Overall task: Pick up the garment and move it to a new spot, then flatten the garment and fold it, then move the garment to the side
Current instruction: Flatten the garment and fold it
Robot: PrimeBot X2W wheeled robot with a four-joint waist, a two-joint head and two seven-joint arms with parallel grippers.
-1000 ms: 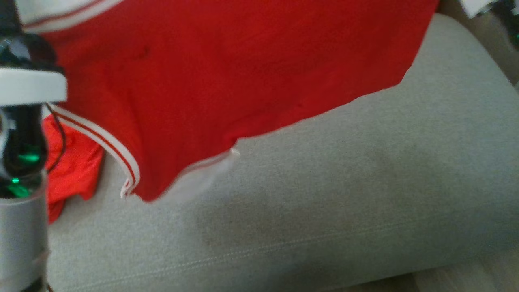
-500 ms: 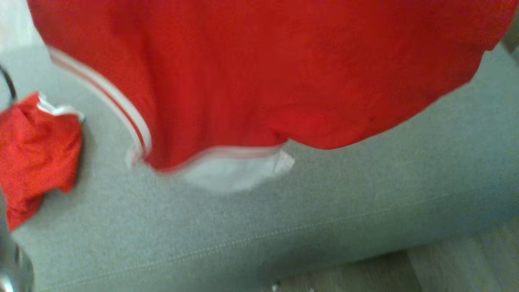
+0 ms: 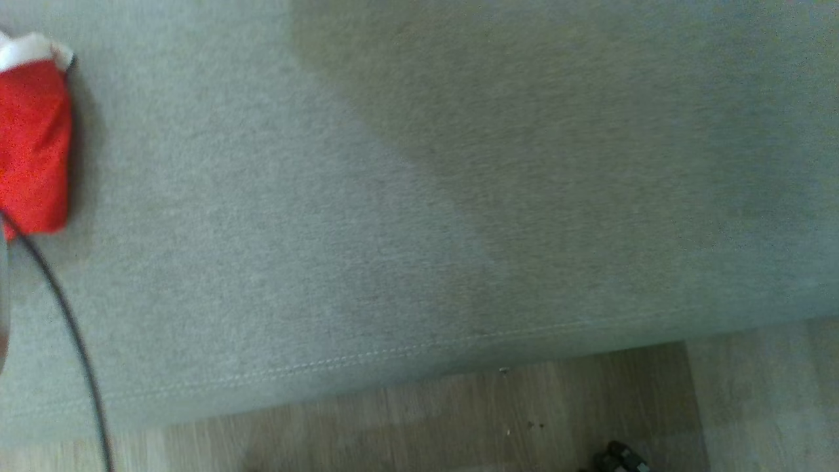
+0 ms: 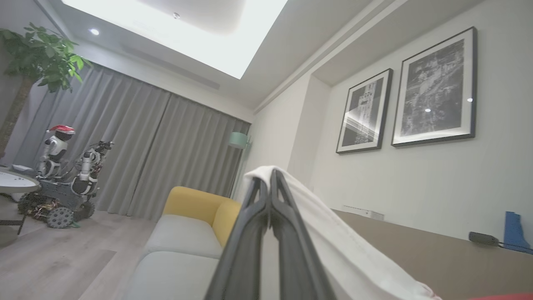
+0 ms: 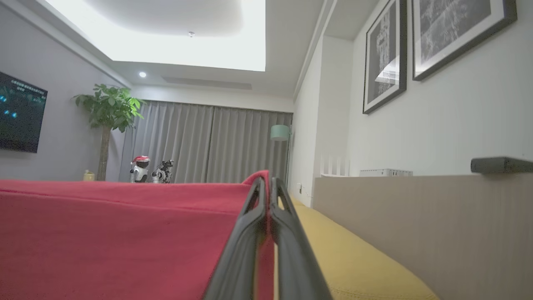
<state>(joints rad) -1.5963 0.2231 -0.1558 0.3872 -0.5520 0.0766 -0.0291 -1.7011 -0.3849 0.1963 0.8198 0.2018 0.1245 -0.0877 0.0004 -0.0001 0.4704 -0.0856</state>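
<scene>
Leftward, garment (image 3: pixel 33 144) beside wide cushion (image 3: pixel 419 196).

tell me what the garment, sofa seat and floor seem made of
Garment: soft matte cloth, maybe cotton knit; it hangs smooth with a folded edge.
Sofa seat: grey woven upholstery, matte; flecked grain and a stitched seam.
Floor: wood or wood-look planks, dull sheen; grain and board joints show.
</scene>
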